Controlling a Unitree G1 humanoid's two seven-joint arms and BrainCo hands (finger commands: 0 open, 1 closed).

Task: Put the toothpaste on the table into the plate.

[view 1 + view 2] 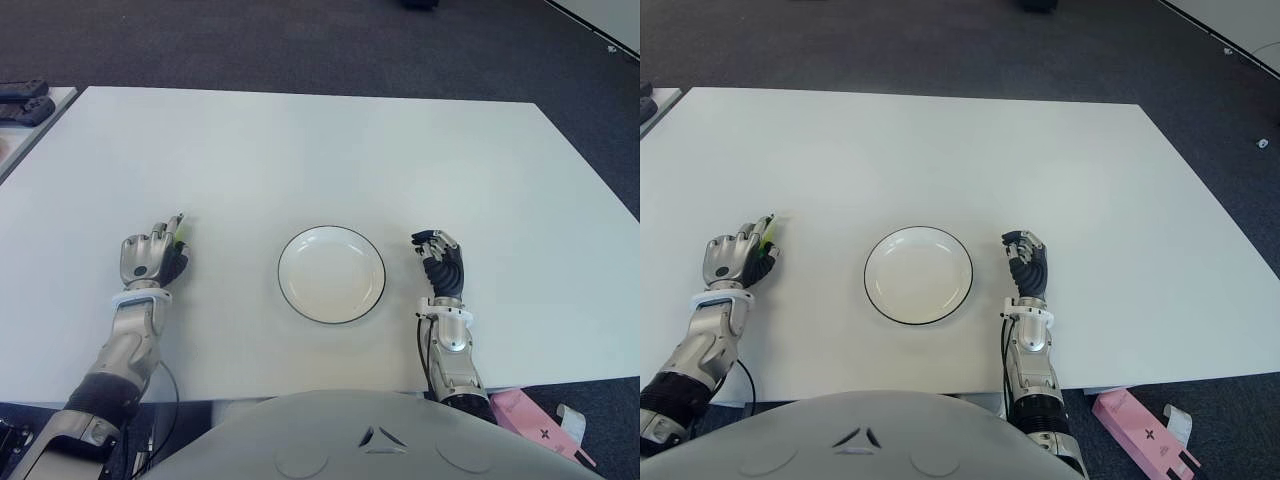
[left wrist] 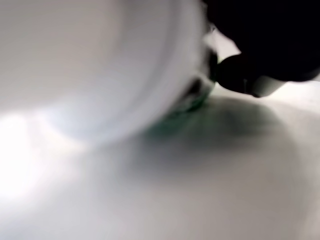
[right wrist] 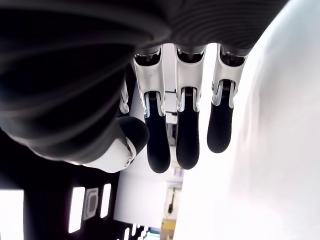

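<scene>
The white tabletop (image 1: 300, 150) fills most of both eye views, and dark carpet (image 1: 300, 40) lies around it. Near the front edge of the tabletop, in the middle, stands the plate (image 1: 331, 274), white and round with a thin dark rim, and nothing lies in it. The left hand (image 1: 150, 257) is on the left of the plate and well apart from it, with its knuckles up and low over the tabletop. Its fingers (image 1: 176, 228) are curled over the toothpaste (image 1: 767, 232). From this thing only a small yellow-green piece shows, coming out at the fingertips. In the left wrist view a blurred white rounded body with a green part (image 2: 192, 97) lies on the tabletop directly beside a dark fingertip (image 2: 250, 75), so the fingers seem to be around the toothpaste, which is at the tabletop and outside the plate. The right hand (image 1: 441, 262) is just beside the plate on its right side and it does not touch the rim. Its fingers (image 3: 187, 135) hang bent and a little apart in the right wrist view, and they hold nothing. A pink box (image 1: 1140, 430) lies on the carpet at the near right corner, below the tabletop edge.
</scene>
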